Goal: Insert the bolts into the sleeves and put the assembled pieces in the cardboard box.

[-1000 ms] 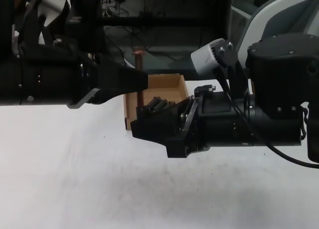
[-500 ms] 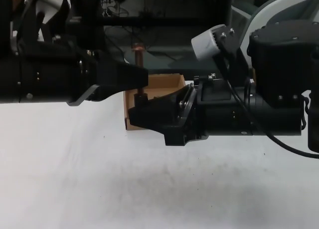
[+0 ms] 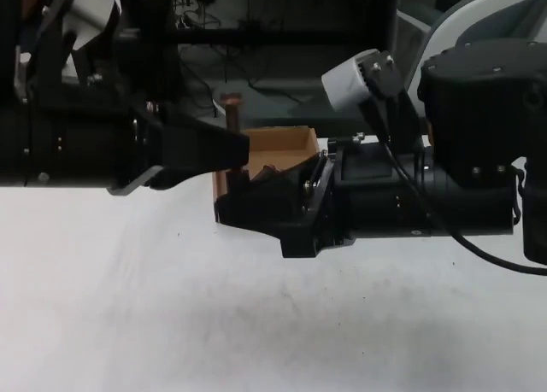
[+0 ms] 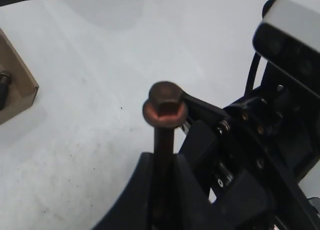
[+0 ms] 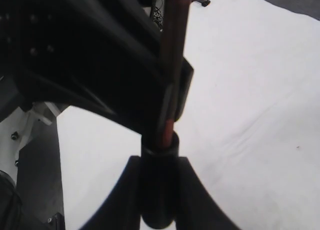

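Note:
My left gripper (image 3: 232, 149) (image 4: 161, 166) is shut on a copper-coloured bolt (image 3: 231, 108) (image 4: 165, 107), held upright with its hex head on top. Directly beneath it, my right gripper (image 3: 237, 206) (image 5: 159, 171) is shut on a black sleeve (image 5: 159, 190). In the right wrist view the bolt (image 5: 172, 64) runs down to the sleeve's mouth and its lower end sits at or just inside the opening. Both grippers meet in front of the cardboard box (image 3: 282, 141) (image 4: 17, 87), which holds dark assembled pieces (image 4: 4, 80).
The white bench top (image 3: 171, 307) spreads open in front of the arms. The right arm's white wrist camera (image 3: 352, 86) (image 4: 292, 32) sticks up close to the left gripper. Dark racks and cables stand behind the box.
The right gripper has moved slightly left and up with the sleeve, still under the bolt. The left gripper has shifted slightly left with the bolt.

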